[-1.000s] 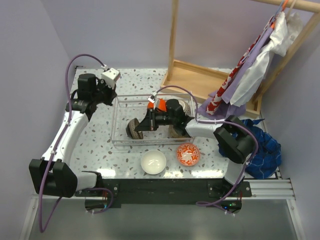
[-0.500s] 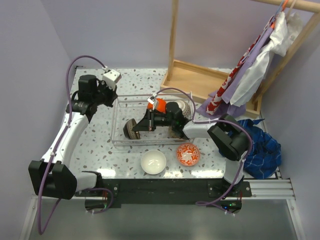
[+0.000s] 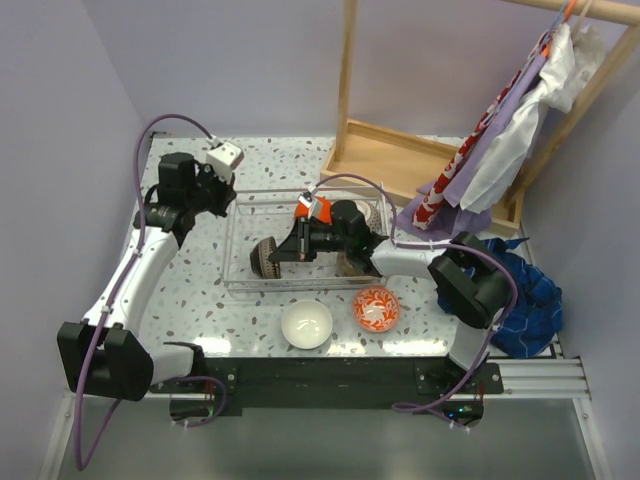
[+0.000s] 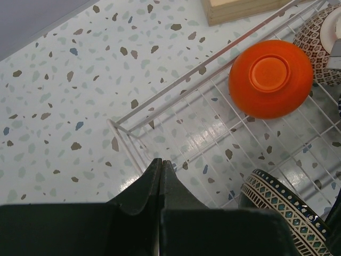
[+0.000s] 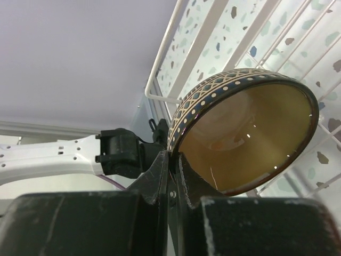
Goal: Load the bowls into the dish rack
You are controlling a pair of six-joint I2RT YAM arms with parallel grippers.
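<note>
The wire dish rack [image 3: 232,240] stands mid-table. My right gripper [image 3: 284,254] is shut on the rim of a tan-brown bowl [image 3: 266,258] with a patterned band, holding it on edge, tilted, low inside the rack's left part. In the right wrist view the bowl [image 5: 250,138] has its rim pinched between the fingers [image 5: 160,170]. An orange bowl [image 4: 270,78] lies upside down in the rack. A speckled brown bowl [image 4: 319,37] sits beyond it. A white bowl [image 3: 306,324] and a red-patterned bowl [image 3: 376,307] rest on the table in front. My left gripper [image 4: 161,162] is shut and empty above the rack's left corner.
A wooden tray-like frame [image 3: 400,160] with tall posts stands at the back right. Clothes [image 3: 500,150] hang from its rail. A blue cloth [image 3: 525,300] lies at the right edge. Purple walls close in the left and back.
The right gripper nudged the tan-brown bowl slightly left, then back, inside the rack. The left arm has drifted a little toward the front.
</note>
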